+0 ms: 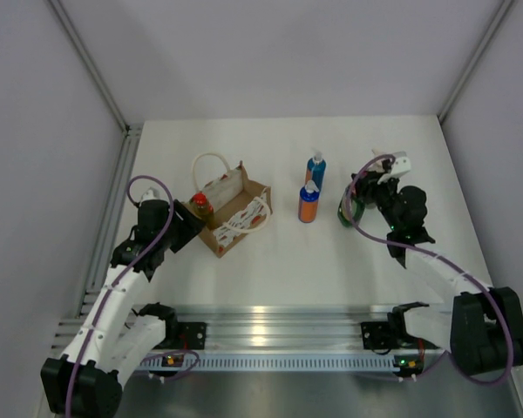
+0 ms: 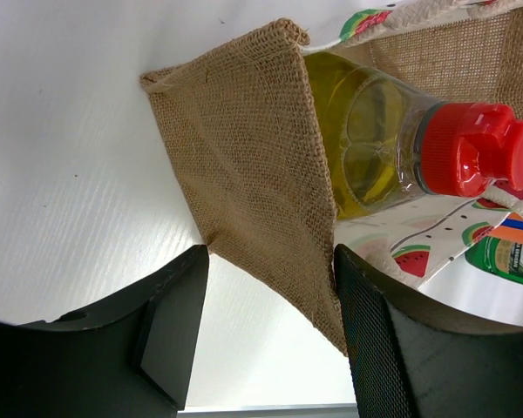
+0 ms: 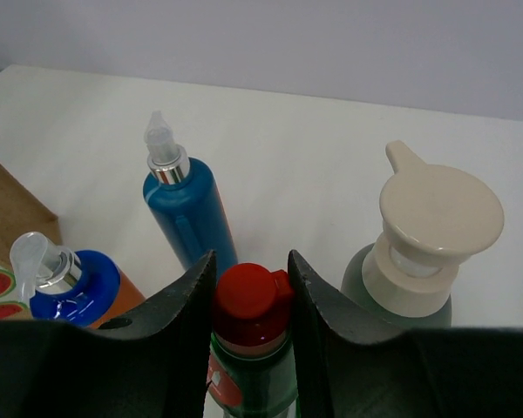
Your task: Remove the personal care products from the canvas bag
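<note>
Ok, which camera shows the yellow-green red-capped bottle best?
Left wrist: the yellow-green bottle is close up, with its red cap and clear body sharp, in the canvas bag. Top external shows it only tiny at the bag's corner. Right wrist doesn't show it.
</note>
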You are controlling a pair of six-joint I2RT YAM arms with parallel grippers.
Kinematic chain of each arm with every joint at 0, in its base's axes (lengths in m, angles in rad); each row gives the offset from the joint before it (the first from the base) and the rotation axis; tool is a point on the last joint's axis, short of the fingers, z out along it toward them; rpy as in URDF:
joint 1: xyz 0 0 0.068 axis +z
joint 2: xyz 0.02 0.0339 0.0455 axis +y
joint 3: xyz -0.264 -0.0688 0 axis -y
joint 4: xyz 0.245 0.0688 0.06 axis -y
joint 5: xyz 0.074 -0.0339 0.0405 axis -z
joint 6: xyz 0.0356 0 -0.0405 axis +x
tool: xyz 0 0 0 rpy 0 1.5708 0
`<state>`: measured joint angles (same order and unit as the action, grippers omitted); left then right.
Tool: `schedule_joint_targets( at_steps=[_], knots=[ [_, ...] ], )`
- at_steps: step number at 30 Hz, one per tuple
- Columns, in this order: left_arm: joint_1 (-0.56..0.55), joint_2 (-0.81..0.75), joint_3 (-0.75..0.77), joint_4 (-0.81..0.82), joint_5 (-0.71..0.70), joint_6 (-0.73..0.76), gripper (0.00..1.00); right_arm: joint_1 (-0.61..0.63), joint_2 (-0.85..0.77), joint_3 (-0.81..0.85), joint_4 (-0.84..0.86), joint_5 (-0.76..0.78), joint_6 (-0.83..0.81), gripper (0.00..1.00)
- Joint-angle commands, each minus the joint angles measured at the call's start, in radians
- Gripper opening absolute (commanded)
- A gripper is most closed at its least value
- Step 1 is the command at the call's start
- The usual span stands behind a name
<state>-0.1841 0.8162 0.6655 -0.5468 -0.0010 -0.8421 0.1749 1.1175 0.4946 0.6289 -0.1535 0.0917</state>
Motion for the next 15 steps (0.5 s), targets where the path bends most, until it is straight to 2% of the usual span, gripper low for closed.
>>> schedule_joint_targets(
  at_steps=[1,4,7,10,12,15],
  knots=[
    [0.005,-0.003,-0.004,0.013,-0.004,0.008,0.64,-0.017,0.001,0.006,0.299,-0.044,-0.013,0.00],
    [0.005,-0.003,0.000,0.013,0.025,0.006,0.64,-0.017,0.008,-0.017,0.353,-0.060,-0.020,0.02],
    [0.005,-0.002,0.002,0.011,0.029,0.008,0.64,-0.011,0.008,-0.024,0.344,-0.080,-0.035,0.10],
    [0.005,-0.003,0.003,0.011,0.032,0.009,0.64,-0.005,-0.004,-0.037,0.353,-0.089,-0.044,0.32],
    [0.005,-0.008,0.002,0.011,0.032,0.008,0.64,-0.002,-0.015,-0.054,0.367,-0.093,-0.044,0.50],
    [0.005,-0.009,0.000,0.011,0.033,0.008,0.64,0.000,-0.034,-0.053,0.351,-0.092,-0.043,0.57]
  ],
)
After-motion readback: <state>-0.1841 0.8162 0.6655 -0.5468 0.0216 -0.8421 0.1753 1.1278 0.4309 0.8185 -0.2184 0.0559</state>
